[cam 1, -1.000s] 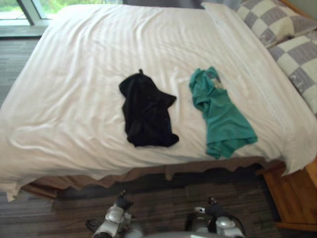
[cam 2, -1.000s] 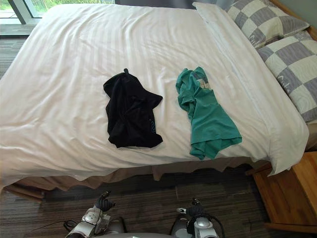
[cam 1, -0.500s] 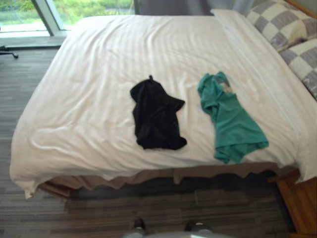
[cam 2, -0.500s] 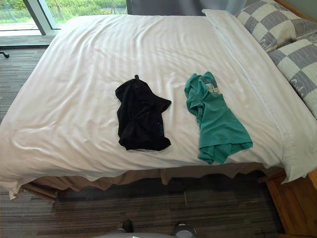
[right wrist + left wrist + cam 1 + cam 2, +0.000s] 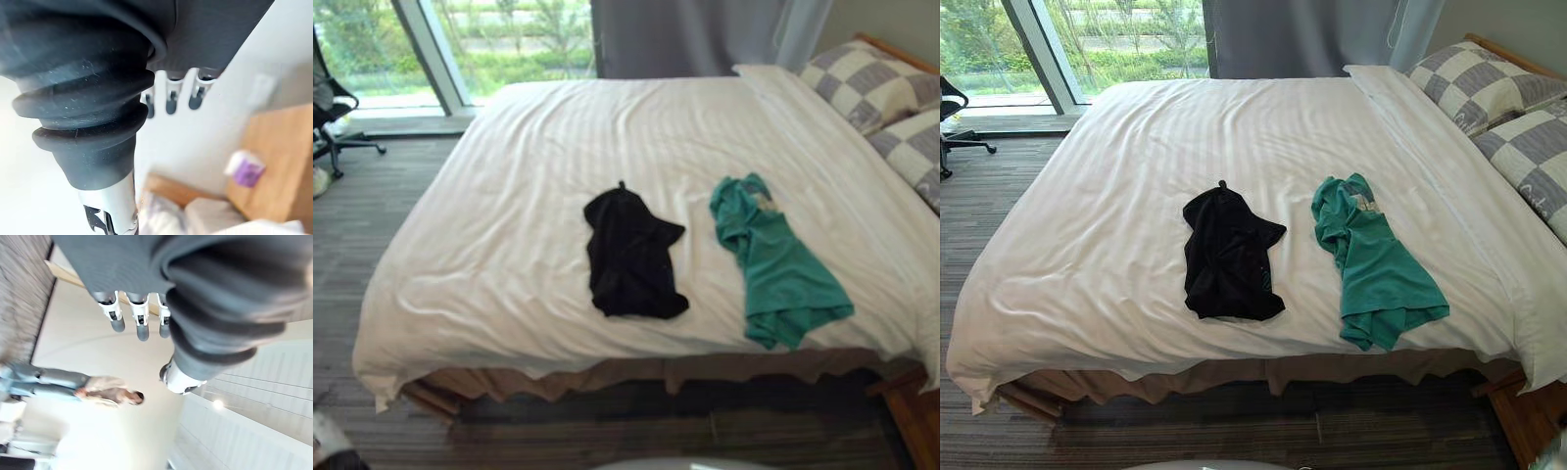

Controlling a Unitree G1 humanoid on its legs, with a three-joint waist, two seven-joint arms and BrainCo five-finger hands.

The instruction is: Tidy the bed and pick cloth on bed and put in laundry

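Observation:
A crumpled black cloth [image 5: 1229,255] lies on the white bed cover [image 5: 1116,215] near the bed's front edge. A green cloth [image 5: 1376,264] lies just to its right, also near the front edge. Neither is touched by a hand. In the left wrist view my left hand [image 5: 142,325] has its fingers straight and holds nothing. In the right wrist view my right hand [image 5: 171,102] is raised with spread fingers and is empty too.
Checked pillows [image 5: 1494,93] lie at the bed's right end. A wooden nightstand [image 5: 1533,426] stands at the lower right. An office chair [image 5: 950,113] is by the window at the far left. A person [image 5: 93,389] shows in the left wrist view.
The camera has tilted up, bringing the window and curtain into sight. Both hands have moved out of the eye views. The cloths have not moved on the bed.

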